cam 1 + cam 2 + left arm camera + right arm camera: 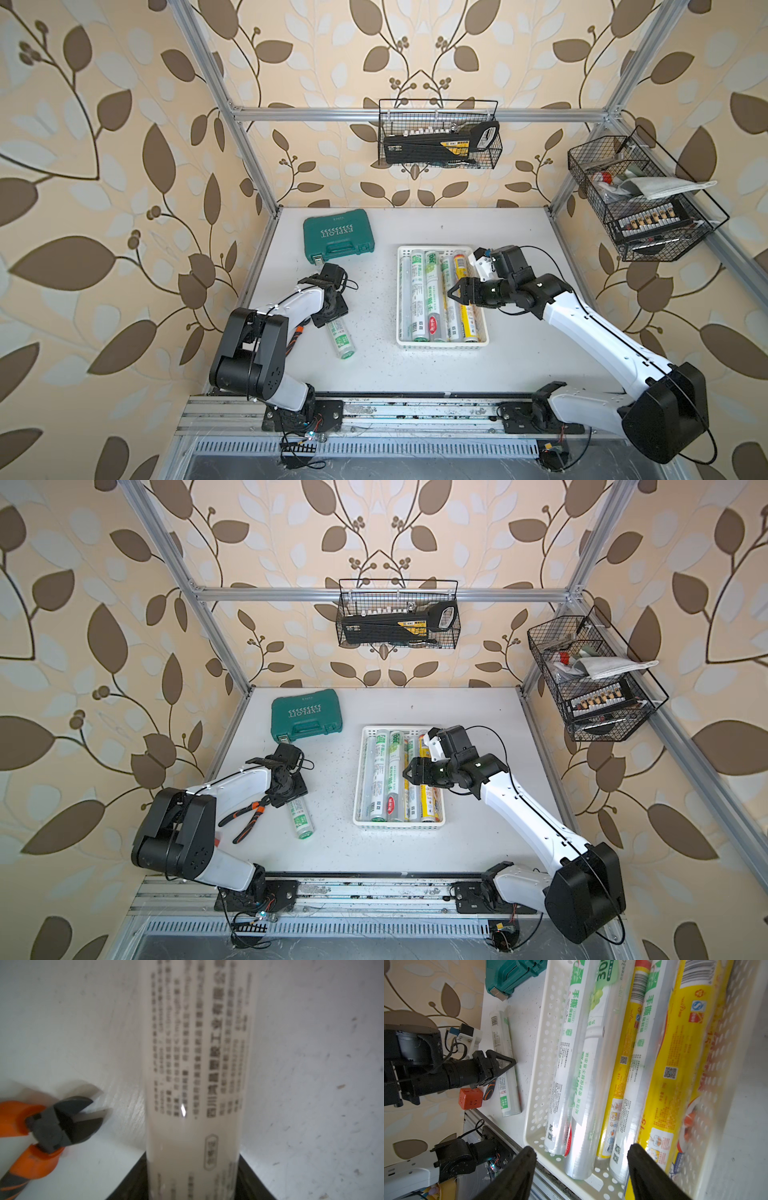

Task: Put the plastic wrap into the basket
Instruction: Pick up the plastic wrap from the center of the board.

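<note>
Visitor: Grip first: what has your left pincer got?

Me: Its jaws press both sides of the long, slim, silver-white and green-labelled roll of plastic wrap, lying on the white worktop, well apart from the shallow white perforated plastic basket.

Visitor: How will it handle?

Me: Light, stiff, slick film, I judge; a mid-length hold should keep it level. My right pincer hangs wide open, empty, over the basket.
</note>
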Robot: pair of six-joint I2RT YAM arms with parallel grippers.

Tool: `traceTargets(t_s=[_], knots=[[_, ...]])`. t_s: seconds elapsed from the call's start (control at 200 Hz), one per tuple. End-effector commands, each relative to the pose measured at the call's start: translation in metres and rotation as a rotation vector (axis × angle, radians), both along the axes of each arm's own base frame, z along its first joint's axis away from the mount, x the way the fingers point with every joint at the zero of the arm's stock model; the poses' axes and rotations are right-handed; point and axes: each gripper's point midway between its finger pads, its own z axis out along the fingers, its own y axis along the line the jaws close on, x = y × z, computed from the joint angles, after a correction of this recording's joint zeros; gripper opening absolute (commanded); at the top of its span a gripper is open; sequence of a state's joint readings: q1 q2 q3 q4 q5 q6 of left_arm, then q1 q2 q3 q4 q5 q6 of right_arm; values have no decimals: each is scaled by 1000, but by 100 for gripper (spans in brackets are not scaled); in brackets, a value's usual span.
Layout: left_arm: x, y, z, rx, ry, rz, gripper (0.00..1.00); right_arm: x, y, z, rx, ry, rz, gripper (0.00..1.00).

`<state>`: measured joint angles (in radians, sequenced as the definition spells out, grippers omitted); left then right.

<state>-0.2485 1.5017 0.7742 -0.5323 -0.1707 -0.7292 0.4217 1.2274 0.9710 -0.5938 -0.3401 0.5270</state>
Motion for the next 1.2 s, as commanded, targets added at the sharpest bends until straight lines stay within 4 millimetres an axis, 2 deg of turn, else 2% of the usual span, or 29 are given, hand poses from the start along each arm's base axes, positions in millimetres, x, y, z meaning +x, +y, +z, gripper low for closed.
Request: traceTargets(t_s=[0.0, 0.125, 0.145, 0.29, 0.515, 0.655, 0.685, 0.845, 1.195], knots=[[6, -8, 13, -16, -22, -30, 52, 5, 3, 12, 1, -30, 14, 73], [5, -21, 30, -13, -38, -65, 48, 5, 3, 11, 0, -29, 14, 73], [7, -24, 42, -18, -70, -74, 48, 5, 3, 11, -1, -28, 12, 73], [2, -47, 72, 2, -117, -131, 47, 5, 0, 12, -15, -35, 7, 73], [5, -103, 116, -33, -198, -230, 47, 5, -8, 12, -44, -47, -6, 72], [10, -144, 148, -51, -253, -303, 47, 6, -23, 14, -68, -60, -40, 72], [11, -154, 144, -44, -240, -319, 47, 7, -28, 14, -68, -63, -56, 73], [18, -199, 164, -77, -277, -386, 47, 11, -55, 11, -59, -60, -146, 73], [32, -272, 179, -131, -316, -446, 47, 12, -102, 0, -85, -44, -271, 74]])
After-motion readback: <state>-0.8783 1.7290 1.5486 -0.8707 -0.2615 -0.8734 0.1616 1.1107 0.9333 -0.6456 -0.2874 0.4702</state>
